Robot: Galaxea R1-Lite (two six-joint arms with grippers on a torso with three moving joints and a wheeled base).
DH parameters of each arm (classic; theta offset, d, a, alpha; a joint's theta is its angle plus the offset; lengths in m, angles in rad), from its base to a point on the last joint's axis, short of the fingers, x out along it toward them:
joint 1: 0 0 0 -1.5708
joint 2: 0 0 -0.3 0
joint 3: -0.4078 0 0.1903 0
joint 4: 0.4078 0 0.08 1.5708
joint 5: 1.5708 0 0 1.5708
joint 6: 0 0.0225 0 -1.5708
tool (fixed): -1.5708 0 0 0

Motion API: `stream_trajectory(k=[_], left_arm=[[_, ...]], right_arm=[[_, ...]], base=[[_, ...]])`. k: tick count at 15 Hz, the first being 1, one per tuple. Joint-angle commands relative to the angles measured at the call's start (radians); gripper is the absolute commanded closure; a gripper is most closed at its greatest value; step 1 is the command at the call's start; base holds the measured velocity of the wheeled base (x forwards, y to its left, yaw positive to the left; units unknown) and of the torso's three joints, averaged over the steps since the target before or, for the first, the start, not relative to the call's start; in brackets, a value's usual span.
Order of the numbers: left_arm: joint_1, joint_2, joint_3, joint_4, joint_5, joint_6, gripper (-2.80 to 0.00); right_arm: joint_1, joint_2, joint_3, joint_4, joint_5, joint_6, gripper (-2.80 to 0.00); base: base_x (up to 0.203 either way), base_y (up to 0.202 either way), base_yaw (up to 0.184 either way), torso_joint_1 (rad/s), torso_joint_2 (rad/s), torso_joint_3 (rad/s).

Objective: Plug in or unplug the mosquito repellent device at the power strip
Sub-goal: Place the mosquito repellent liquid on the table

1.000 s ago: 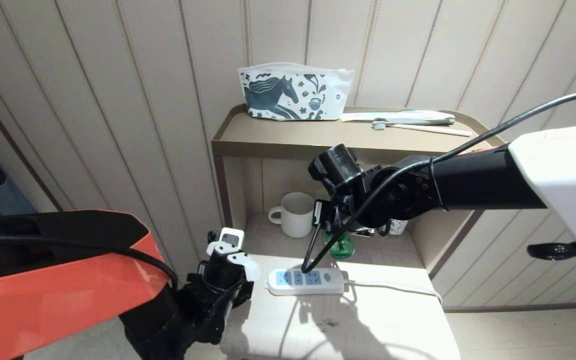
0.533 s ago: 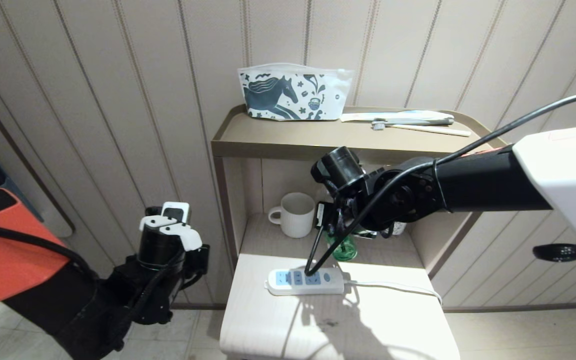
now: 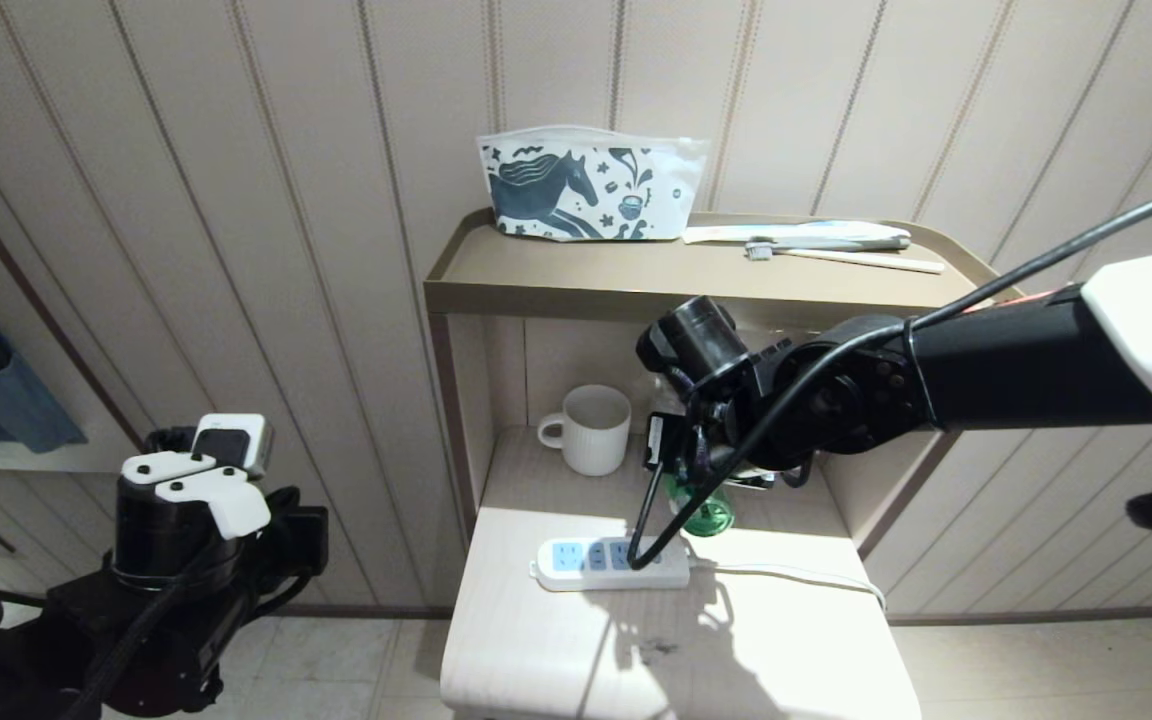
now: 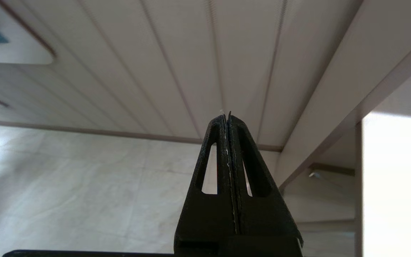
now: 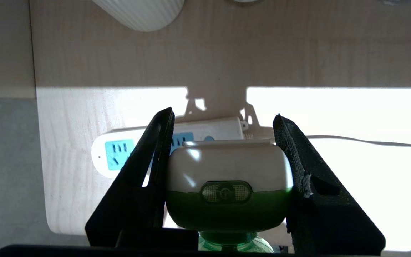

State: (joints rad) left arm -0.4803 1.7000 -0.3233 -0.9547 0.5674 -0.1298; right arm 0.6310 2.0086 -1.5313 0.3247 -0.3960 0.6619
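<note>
One mosquito repellent device (image 5: 228, 175), one power strip (image 3: 612, 565).

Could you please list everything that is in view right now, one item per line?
Mosquito repellent device: one, white rounded head with green band and green bottle, between the right gripper's fingers, above the power strip.
Power strip: one, flat white bar with light-blue sockets, on the pale wooden table.
Ribbed mug: one, white, in the shelf's lower bay.
Horse-print pouch: one, white and teal, on the tan shelf top.
Toothbrush: one, pale, on the shelf top, right of the pouch.
Right gripper: black, shut on the device.
Left gripper: black, shut, empty, low at the table's left.
</note>
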Motion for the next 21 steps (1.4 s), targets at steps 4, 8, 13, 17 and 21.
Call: stream_trajectory(k=[4,8,13,17,21], left_arm=[[0.049,-0.049,0.100,0.010,0.114,0.023,0.00],[0.055,-0.156,0.158,0.002,0.080,0.036,0.00],[0.055,-0.326,0.218,0.037,0.008,0.037,0.00],[0.054,-0.481,0.290,0.070,-0.041,0.041,0.00],[0.106,-0.695,0.260,0.365,0.003,0.026,0.00]], right_arm=[[0.001,-0.050,0.047,0.000,-0.003,0.005,0.00],[0.002,-0.070,0.075,-0.003,-0.003,0.007,0.00],[0.009,-0.089,0.105,-0.003,-0.003,0.007,0.00],[0.015,-0.109,0.133,-0.003,-0.003,0.007,0.00],[0.022,-0.139,0.152,-0.002,-0.003,0.007,0.00]], base=[[0.000,0.000,0.000,0.000,0.00,0.000],[0.000,0.000,0.000,0.000,0.00,0.000],[0.000,0.000,0.000,0.000,0.00,0.000],[0.000,0.000,0.000,0.000,0.00,0.000],[0.000,0.000,0.000,0.000,0.00,0.000]])
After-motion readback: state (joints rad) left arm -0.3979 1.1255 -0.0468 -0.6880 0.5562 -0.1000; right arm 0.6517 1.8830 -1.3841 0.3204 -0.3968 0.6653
